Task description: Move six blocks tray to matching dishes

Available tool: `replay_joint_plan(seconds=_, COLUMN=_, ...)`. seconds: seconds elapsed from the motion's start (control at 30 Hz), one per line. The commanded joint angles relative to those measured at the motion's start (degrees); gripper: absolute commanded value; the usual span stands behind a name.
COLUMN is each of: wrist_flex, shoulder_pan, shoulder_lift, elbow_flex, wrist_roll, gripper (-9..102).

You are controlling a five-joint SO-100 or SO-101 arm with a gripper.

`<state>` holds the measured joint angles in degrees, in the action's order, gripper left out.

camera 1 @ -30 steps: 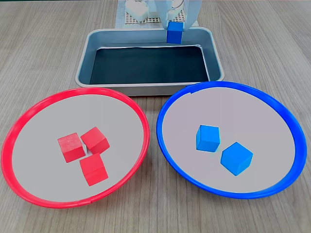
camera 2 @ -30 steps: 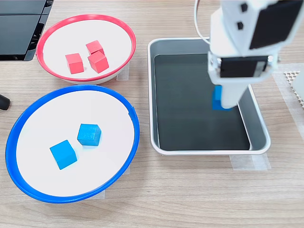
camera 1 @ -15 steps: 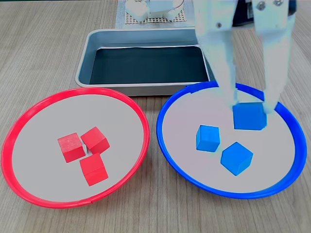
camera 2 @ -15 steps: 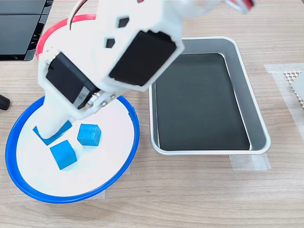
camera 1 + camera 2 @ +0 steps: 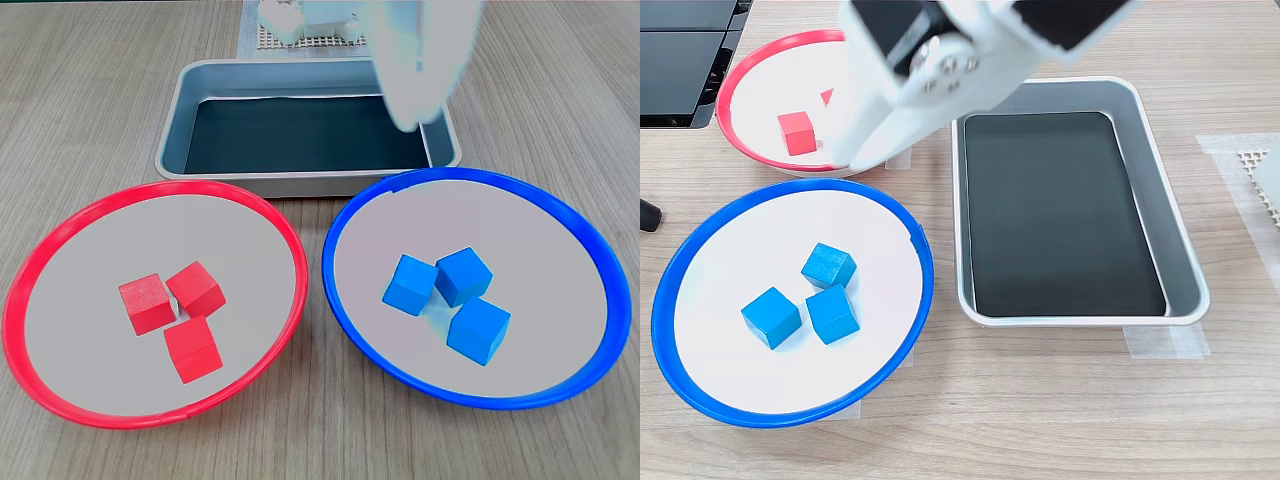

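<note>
The gripper is blurred, its finger spread unreadable, and carries nothing visible; all three blue blocks lie off to one side of it in the blue-rimmed dish, the tray bare.

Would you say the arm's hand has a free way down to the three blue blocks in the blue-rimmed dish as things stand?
Probably yes. The blue blocks lie open at the middle of the shallow blue-rimmed dish, with nothing over them. They sit tightly clustered, though, so closing the fingers on just one may be awkward. The hand hangs blurred beside the dish.
</note>
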<state>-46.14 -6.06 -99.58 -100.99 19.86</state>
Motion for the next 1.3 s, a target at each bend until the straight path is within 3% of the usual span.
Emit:
replay_joint_plan(seconds=0.0, wrist_flex=2.11, shoulder_pan=5.01, shoulder_lift=-12.48, elbow_flex=-9.49, wrist_roll=-21.18, gripper=0)
replay_joint_plan(seconds=0.17, wrist_flex=1.58, shoulder_pan=8.61, shoulder_lift=-36.3, elbow_flex=-31.29, wrist_roll=-20.92, gripper=0)
replay_joint_plan(seconds=0.37, wrist_flex=-10.63, shoulder_pan=9.4, shoulder_lift=-68.12, elbow_flex=-55.02, wrist_roll=-17.31, gripper=0)
replay_joint_plan(seconds=0.57, wrist_flex=-21.27, shoulder_pan=9.67, shoulder_lift=-87.71, elbow_flex=-66.27, wrist_roll=-18.19, gripper=0)
replay_joint_plan(seconds=1.27, wrist_flex=-21.18, shoulder_pan=8.35, shoulder_lift=-91.05, elbow_flex=-68.99, wrist_roll=-19.25, gripper=0)
